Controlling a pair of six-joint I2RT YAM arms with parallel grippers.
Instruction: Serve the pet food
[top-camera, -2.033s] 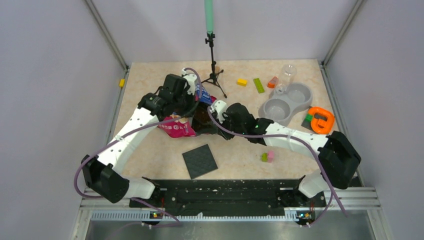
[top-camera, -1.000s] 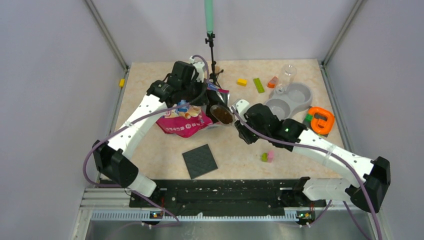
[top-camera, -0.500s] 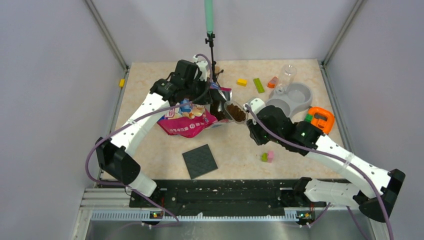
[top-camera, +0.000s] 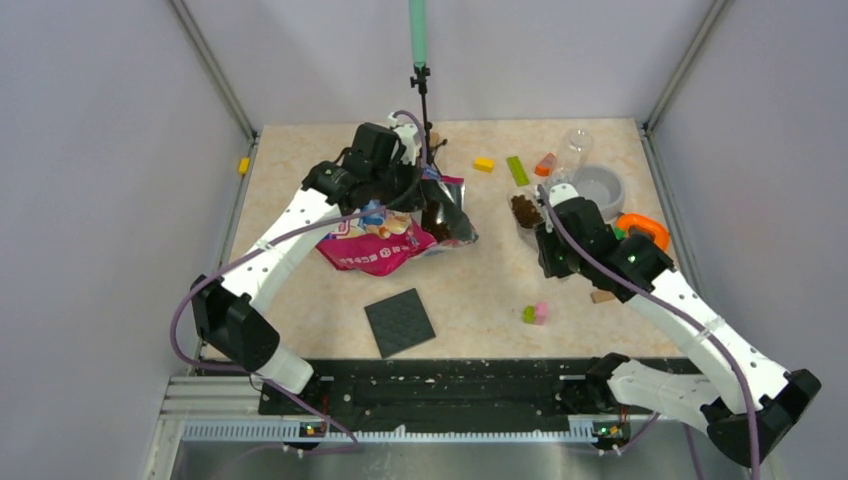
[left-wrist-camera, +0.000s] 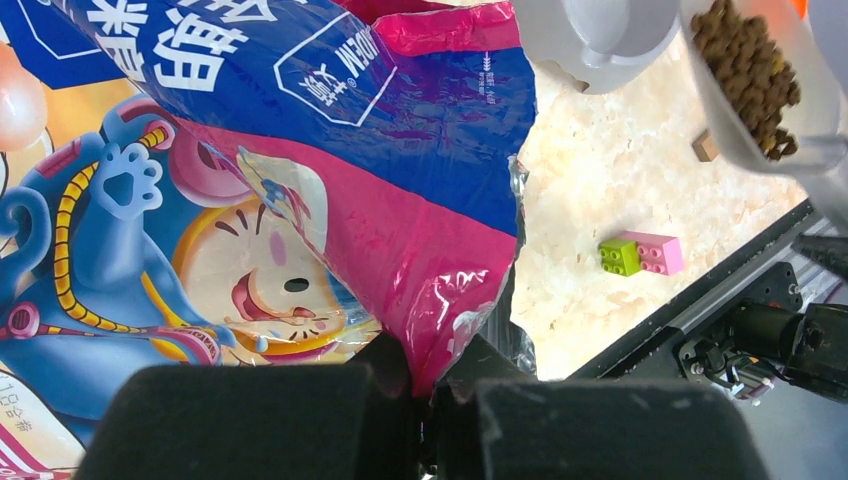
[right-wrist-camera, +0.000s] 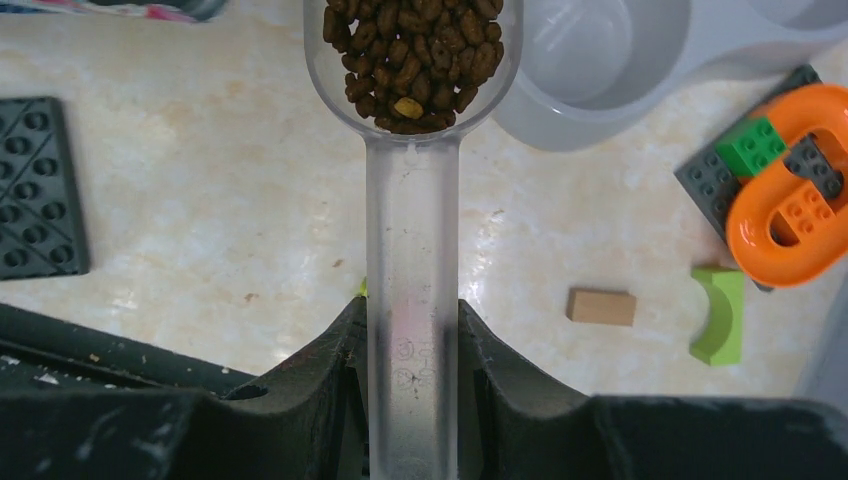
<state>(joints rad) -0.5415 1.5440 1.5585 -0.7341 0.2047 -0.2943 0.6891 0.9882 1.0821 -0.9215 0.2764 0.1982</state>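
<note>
Fingers (right-wrist-camera: 325, 370) of the right gripper (right-wrist-camera: 412, 345) are clamping the clear handle of a plastic scoop (right-wrist-camera: 412, 220), pressing against it from both sides. Pet food (right-wrist-camera: 410, 50), a heap of dark brown kibble, is sitting in the scoop's cup, level and unspilled. The cup is hanging just beside the near rim of the grey double bowl (right-wrist-camera: 640, 115) and slightly overlapping it in the right wrist view. Left gripper (left-wrist-camera: 425, 405) is pinching, fully closed, the edge of the glossy pink-and-blue bag (left-wrist-camera: 300, 150), keeping its mouth propped up off the table (top-camera: 470, 290). Progress, as judged: scooping is done and carrying is nearly done. The bowl compartment in view is holding no kibble, so tipping the scoop over it is remaining, and possibly further scoops after that. Change against the earlier views: two seconds ago the scoop was buried at the bag's mouth, and half a second ago it was crossing the open table between bag and bowl. Now it is arriving at the bowl, the right arm having swung rightward. Bag and left arm are standing much as they did a second ago. Surrounding items lying on the table: green and pink blocks (left-wrist-camera: 640, 255), an orange ring (right-wrist-camera: 790, 180), a tan block (right-wrist-camera: 600, 307), a black mat (top-camera: 399, 322).
</note>
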